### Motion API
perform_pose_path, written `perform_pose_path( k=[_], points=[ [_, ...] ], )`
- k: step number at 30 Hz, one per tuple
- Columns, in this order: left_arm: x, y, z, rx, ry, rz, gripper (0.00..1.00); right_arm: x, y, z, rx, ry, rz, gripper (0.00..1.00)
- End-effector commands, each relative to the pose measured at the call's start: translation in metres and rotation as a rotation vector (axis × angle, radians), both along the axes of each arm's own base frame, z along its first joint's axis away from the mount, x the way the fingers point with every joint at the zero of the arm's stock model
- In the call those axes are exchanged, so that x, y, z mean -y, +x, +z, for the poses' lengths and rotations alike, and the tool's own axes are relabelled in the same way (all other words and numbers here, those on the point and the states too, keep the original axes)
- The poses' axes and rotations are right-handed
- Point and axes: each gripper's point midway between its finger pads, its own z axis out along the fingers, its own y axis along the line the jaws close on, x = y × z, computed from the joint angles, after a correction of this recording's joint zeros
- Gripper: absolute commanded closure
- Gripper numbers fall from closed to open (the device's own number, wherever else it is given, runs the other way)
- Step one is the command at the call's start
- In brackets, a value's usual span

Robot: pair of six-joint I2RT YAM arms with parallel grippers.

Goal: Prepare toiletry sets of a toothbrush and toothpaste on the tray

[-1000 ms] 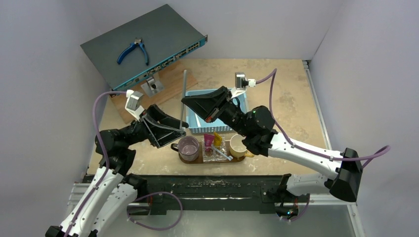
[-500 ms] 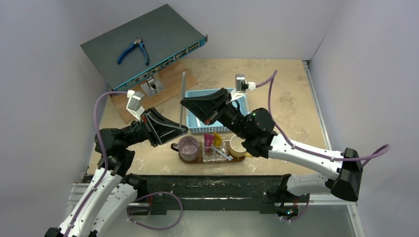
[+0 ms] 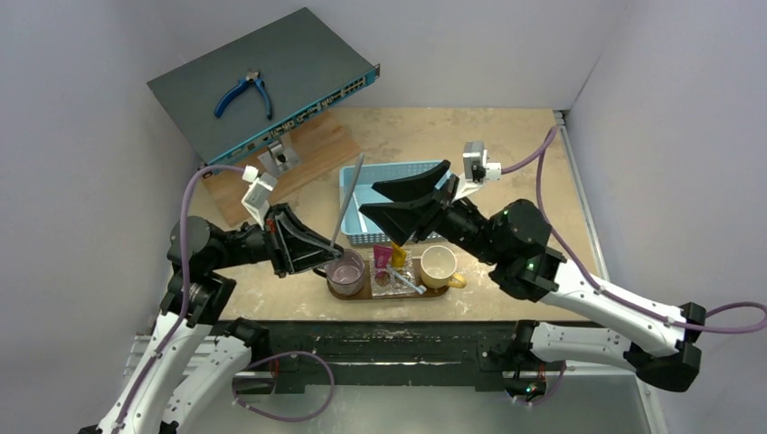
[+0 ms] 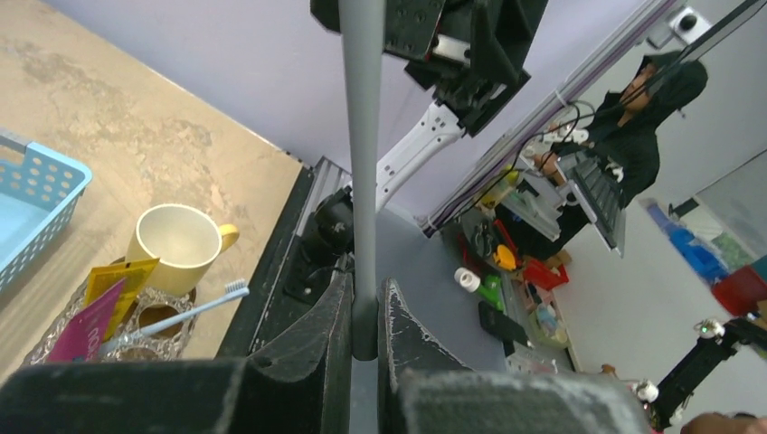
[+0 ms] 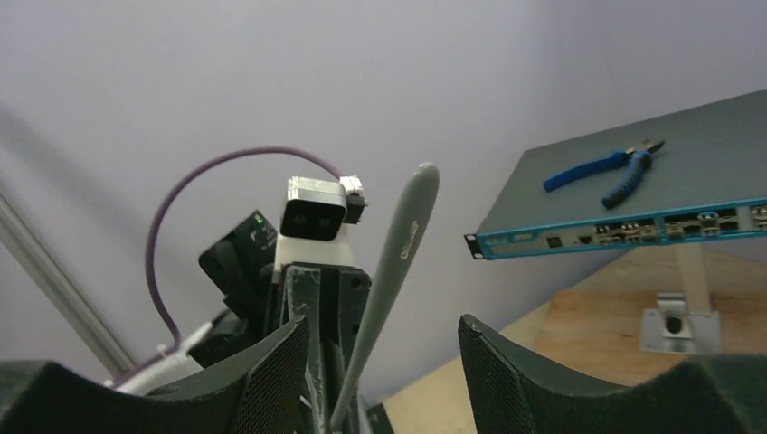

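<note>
The grey toothbrush is hanging tilted above the worktop, near the tray. The left claw is pinching its lower end, and the right claw is gaping open just beside it. I judge the left arm should be lowering it flat beside the toothpaste, avoiding the purple cup.

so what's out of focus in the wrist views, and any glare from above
Left wrist: the left fingers are soft, the grey toothbrush they clamp and the mug look sharper. Right wrist: the right fingers blur, the blue pliers are crisp. Top external: even light, no glare on the table.
</note>
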Motion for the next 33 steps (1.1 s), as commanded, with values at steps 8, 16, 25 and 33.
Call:
perform_pose_path(
  k=[8, 16, 25, 33],
  points=[
    [-0.012, -0.034, -0.028, 0.049, 0.225, -0.130, 1.00, 0.043, -0.009, -0.036, 0.223, -0.574, -0.060, 0.31],
    [-0.014, -0.044, -0.039, 0.020, 0.246, -0.160, 1.00, 0.059, -0.017, -0.055, 0.284, -0.837, 0.014, 0.30],
    [-0.013, -0.037, -0.060, -0.125, 0.303, -0.154, 1.00, 0.071, 0.003, -0.069, 0.461, -0.981, -0.076, 0.32],
    [-0.012, -0.028, -0.082, -0.261, 0.376, -0.133, 1.00, 0.061, 0.011, -0.076, 0.687, -1.064, -0.111, 0.34]
  ],
)
